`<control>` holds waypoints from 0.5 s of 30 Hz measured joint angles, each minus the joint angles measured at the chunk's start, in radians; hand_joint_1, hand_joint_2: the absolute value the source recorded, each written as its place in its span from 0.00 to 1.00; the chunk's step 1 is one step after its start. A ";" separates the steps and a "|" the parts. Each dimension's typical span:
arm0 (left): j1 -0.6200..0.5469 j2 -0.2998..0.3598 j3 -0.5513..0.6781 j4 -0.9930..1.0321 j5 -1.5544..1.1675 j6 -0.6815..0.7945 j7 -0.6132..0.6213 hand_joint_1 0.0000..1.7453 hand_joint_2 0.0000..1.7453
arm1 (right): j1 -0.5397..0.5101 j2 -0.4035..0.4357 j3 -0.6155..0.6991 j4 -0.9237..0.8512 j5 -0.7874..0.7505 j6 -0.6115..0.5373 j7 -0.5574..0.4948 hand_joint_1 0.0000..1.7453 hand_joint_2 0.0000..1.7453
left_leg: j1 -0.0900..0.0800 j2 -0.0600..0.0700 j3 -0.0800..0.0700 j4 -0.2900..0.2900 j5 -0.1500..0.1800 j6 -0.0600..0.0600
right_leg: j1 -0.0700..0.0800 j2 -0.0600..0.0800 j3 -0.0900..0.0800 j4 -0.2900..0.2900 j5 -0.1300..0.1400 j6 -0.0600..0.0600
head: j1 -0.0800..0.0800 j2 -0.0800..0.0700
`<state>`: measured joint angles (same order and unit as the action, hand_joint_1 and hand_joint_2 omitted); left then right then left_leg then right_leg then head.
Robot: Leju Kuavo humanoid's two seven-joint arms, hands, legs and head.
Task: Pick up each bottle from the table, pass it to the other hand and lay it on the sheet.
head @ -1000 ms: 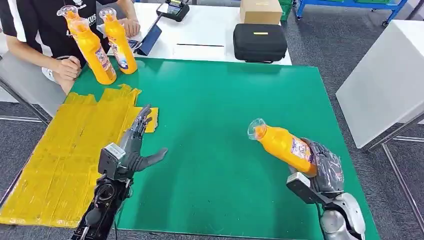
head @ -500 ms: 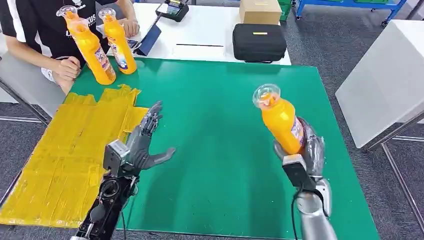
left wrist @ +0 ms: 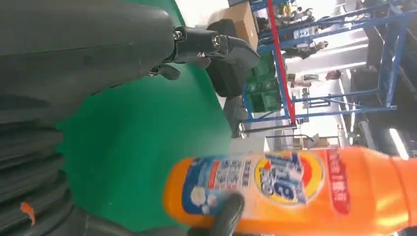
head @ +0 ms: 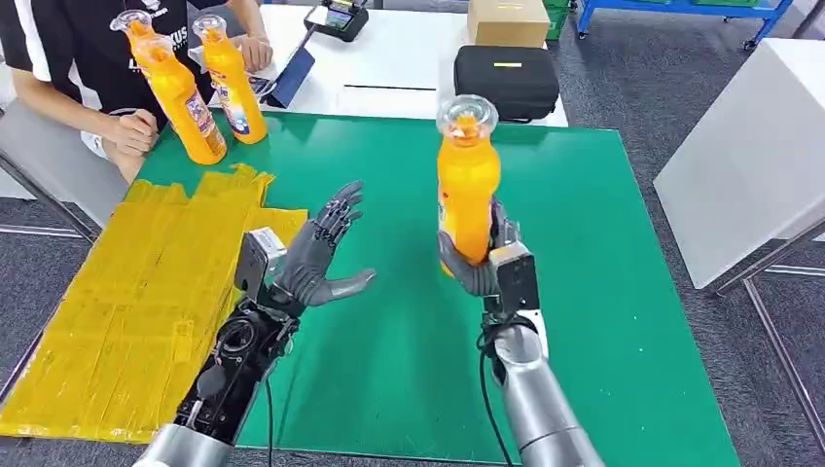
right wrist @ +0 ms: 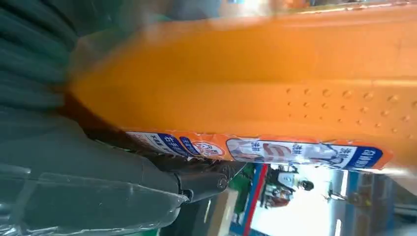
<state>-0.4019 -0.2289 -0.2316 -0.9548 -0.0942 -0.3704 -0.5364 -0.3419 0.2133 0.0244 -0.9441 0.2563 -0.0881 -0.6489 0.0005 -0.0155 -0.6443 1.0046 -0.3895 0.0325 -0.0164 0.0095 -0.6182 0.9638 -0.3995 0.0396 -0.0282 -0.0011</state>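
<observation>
Gripping orange bottle (head: pixel 468 185) upright above green bench (head: pixel 584 243), right hand (head: pixel 482 263) wraps lower body, cap end up. Left hand (head: pixel 316 255) just left of bottle, apart from it, fingers spread, holding nothing. Bottle: orange plastic, clear cap, blue-and-white label. Bottle base hidden by right hand. Yellow sheet (head: pixel 117 292) at bench's left edge. Three more orange bottles (head: pixel 204 88) stand at far left corner, beside seated person (head: pixel 88 58).
</observation>
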 measured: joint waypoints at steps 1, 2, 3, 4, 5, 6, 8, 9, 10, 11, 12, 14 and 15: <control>-0.002 0.000 0.000 0.003 0.000 0.000 0.000 0.00 1.00 | -0.005 0.002 0.003 0.006 -0.002 0.002 0.000 1.00 1.00 | 0.000 0.000 0.000 0.000 0.000 0.000 | 0.000 0.000 0.000 0.000 0.000 0.000 | 0.000 0.000; -0.003 0.000 -0.001 0.007 0.001 0.000 0.000 0.00 1.00 | -0.008 0.003 0.005 0.013 -0.002 0.002 0.001 1.00 1.00 | 0.000 0.000 0.000 0.000 0.000 0.000 | 0.000 0.000 0.000 0.000 0.000 0.000 | 0.000 0.000; -0.003 0.000 -0.001 0.008 0.002 0.000 0.000 0.00 1.00 | -0.011 0.005 0.007 0.017 -0.002 0.002 0.001 1.00 1.00 | 0.000 0.000 0.000 0.000 0.000 0.000 | 0.000 0.000 0.000 0.000 0.000 0.000 | 0.000 0.000; -0.003 0.000 -0.001 0.010 0.002 0.000 0.000 0.00 1.00 | -0.012 0.006 0.009 0.021 -0.003 0.003 0.001 1.00 1.00 | 0.000 0.000 0.000 0.000 0.000 0.000 | 0.000 0.000 0.000 0.000 0.000 0.000 | 0.000 0.000; -0.004 0.000 -0.001 0.012 0.002 0.000 0.000 0.00 1.00 | -0.013 0.008 0.010 0.025 -0.004 0.003 0.001 1.00 1.00 | -0.001 0.000 0.000 0.000 0.000 0.000 | 0.000 0.000 0.000 0.000 0.000 0.000 | 0.000 0.000; -0.005 0.000 -0.001 0.014 0.002 0.000 0.000 0.00 1.00 | -0.015 0.009 0.010 0.030 -0.005 0.003 0.001 1.00 1.00 | -0.001 0.000 0.000 0.000 0.000 0.000 | 0.000 0.000 0.000 0.000 0.000 0.000 | 0.000 0.000; -0.005 0.000 -0.001 0.016 0.002 0.000 0.000 0.00 1.00 | -0.016 0.010 0.010 0.036 -0.005 0.004 0.001 1.00 1.00 | -0.001 0.000 0.000 0.000 0.000 0.000 | 0.000 0.000 0.000 0.000 0.000 0.000 | 0.000 0.000; -0.005 0.000 -0.001 0.017 0.002 0.000 0.000 0.00 1.00 | -0.016 0.010 0.010 0.039 -0.005 0.004 0.001 1.00 1.00 | -0.001 0.000 0.000 0.000 0.000 0.000 | 0.000 0.000 0.000 0.000 0.000 0.000 | 0.000 0.000; -0.005 0.000 -0.001 0.019 0.002 0.000 0.000 0.00 1.00 | -0.016 0.010 0.011 0.042 -0.005 0.004 0.001 1.00 1.00 | 0.000 0.000 0.000 0.000 0.000 0.000 | 0.000 0.000 0.000 0.000 0.000 0.000 | 0.000 0.000; -0.006 0.000 -0.001 0.021 0.002 0.000 0.000 0.00 1.00 | -0.017 0.010 0.011 0.045 -0.008 0.006 0.003 1.00 1.00 | 0.000 0.000 0.000 0.000 0.000 0.000 | 0.000 0.000 0.000 0.000 0.000 0.000 | 0.000 0.000; -0.006 0.000 -0.001 0.022 0.003 0.000 0.002 0.00 1.00 | -0.019 0.011 0.011 0.048 -0.017 0.013 0.010 1.00 1.00 | 0.000 0.000 0.000 0.000 0.000 0.000 | 0.000 0.000 0.000 0.000 0.000 0.000 | 0.000 0.000; -0.006 -0.001 -0.002 0.022 0.007 0.003 0.004 0.00 1.00 | -0.023 0.012 0.011 0.051 -0.031 0.027 0.028 1.00 1.00 | 0.000 0.000 0.000 0.000 0.000 0.000 | 0.000 0.000 0.000 0.000 0.000 0.000 | 0.000 0.000; -0.006 -0.002 -0.003 0.022 0.009 0.005 0.006 0.00 1.00 | -0.026 0.014 0.011 0.053 -0.032 0.034 0.038 1.00 1.00 | 0.000 0.000 0.000 0.000 0.000 0.000 | 0.000 0.000 0.000 0.000 0.000 0.000 | 0.000 0.000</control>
<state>-0.4078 -0.2308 -0.2342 -0.9327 -0.0851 -0.3654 -0.5306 -0.3684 0.2277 0.0351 -0.8915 0.2243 -0.0545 -0.6111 0.0001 -0.0157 -0.6445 1.0046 -0.3897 0.0325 -0.0165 0.0095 -0.6183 0.9637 -0.3995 0.0396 -0.0282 -0.0011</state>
